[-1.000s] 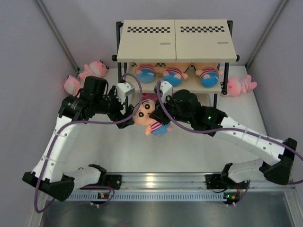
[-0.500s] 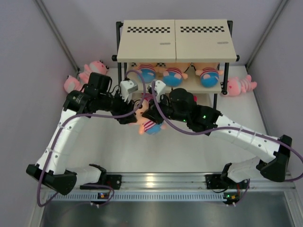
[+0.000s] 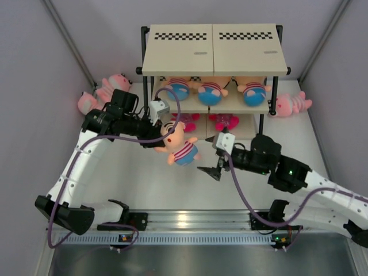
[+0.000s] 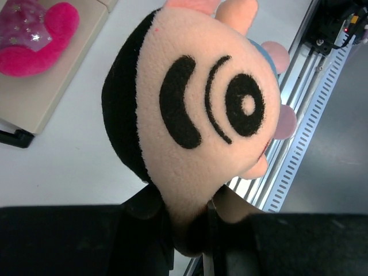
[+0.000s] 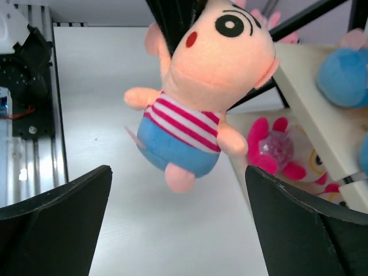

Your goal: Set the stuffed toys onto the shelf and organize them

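A peach-faced doll [image 3: 179,145] in a red-striped shirt and blue bottoms hangs above the table, in front of the shelf [image 3: 213,54]. My left gripper [image 3: 160,138] is shut on the side of its head [image 4: 201,109], whose plush is squeezed between the black fingers [image 4: 144,230]. My right gripper [image 3: 214,164] stands open, to the right of the doll and apart from it. In the right wrist view the doll [image 5: 198,86] dangles beyond the wide-open fingers [image 5: 57,213]. Three more dolls [image 3: 210,92] lie on the middle tier. Two magenta toys [image 3: 225,121] sit on the bottom tier.
Two pale pink striped animals [image 3: 112,86] lie on the table left of the shelf, and one [image 3: 290,104] lies to its right. The shelf's black posts [image 3: 275,92] stand close behind the hanging doll. A metal rail [image 3: 190,221] runs along the near edge.
My right gripper opened, let go of the doll and drew back to the near right. My left gripper closed on the doll's head and now carries it alone.
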